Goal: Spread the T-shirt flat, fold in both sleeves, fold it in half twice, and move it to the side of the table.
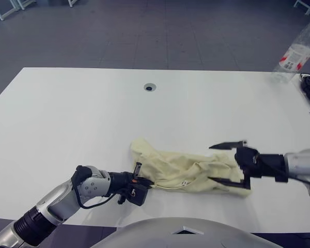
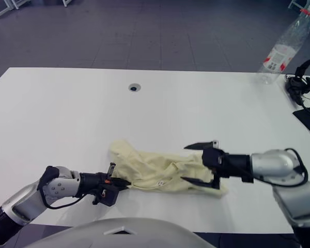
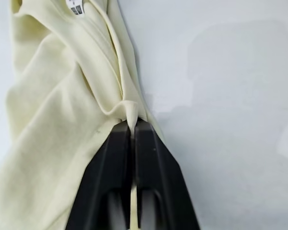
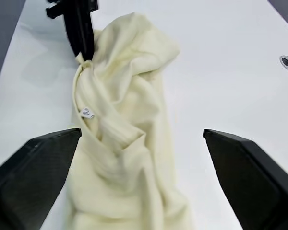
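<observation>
Spreading is calling for a slow, opposed pull, I judge, once the right jaws are gripping cloth.

Left eye view: the crumpled T-shirt [image 1: 181,173] is lying lower centre on the table [image 1: 67,113]. The left gripper [image 1: 142,186] is pinching its lower-left edge, and the right gripper [image 1: 211,163] is gaping wide over its right end.

Left wrist view: pressed-together fingers [image 3: 151,167] are clamping a fold at lower centre.

Right wrist view: the T-shirt is lying between the spread fingers.
</observation>
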Controlling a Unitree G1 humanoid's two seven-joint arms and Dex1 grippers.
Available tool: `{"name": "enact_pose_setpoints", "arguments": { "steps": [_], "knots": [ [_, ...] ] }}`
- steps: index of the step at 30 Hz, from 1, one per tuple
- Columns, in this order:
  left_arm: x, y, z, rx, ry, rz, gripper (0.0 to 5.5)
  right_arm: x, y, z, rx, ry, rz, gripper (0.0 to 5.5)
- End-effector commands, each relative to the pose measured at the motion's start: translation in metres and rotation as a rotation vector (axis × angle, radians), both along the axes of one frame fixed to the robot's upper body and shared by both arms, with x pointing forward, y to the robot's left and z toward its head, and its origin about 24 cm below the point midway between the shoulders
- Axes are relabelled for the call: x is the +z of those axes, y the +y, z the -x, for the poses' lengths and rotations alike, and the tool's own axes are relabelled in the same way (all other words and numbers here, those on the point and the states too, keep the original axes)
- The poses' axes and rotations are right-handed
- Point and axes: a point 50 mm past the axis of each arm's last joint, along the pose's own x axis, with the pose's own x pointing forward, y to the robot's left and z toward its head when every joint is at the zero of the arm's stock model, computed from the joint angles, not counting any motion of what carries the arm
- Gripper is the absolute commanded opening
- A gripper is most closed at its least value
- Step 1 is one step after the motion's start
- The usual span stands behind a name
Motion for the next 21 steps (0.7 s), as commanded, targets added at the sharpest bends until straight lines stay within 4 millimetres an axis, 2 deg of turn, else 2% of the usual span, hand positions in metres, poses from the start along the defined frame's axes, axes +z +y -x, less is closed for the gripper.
{"name": "enact_pose_setpoints", "arguments": {
  "steps": [1,5,9,17,21],
  "knots": [
    [-0.040,0.042,0.004,0.088,0.112,-0.349,0.00,-0.010,-0.008,-0.018,-0.011,0.128,0.020,5.37],
    [-0.039,0.040,0.002,0.078,0.109,-0.351,0.00,-0.026,-0.006,-0.018,0.032,0.274,-0.001,5.37],
    [-0.040,0.041,0.001,0.072,0.104,-0.357,0.00,-0.032,-0.001,-0.014,0.077,0.341,-0.009,5.37],
    [-0.040,0.041,0.000,0.071,0.101,-0.362,0.00,-0.036,0.001,-0.010,0.120,0.378,-0.026,4.06],
    [-0.041,0.041,0.001,0.074,0.103,-0.364,0.00,-0.052,-0.002,-0.009,0.114,0.411,0.021,3.43]
  ]
}}
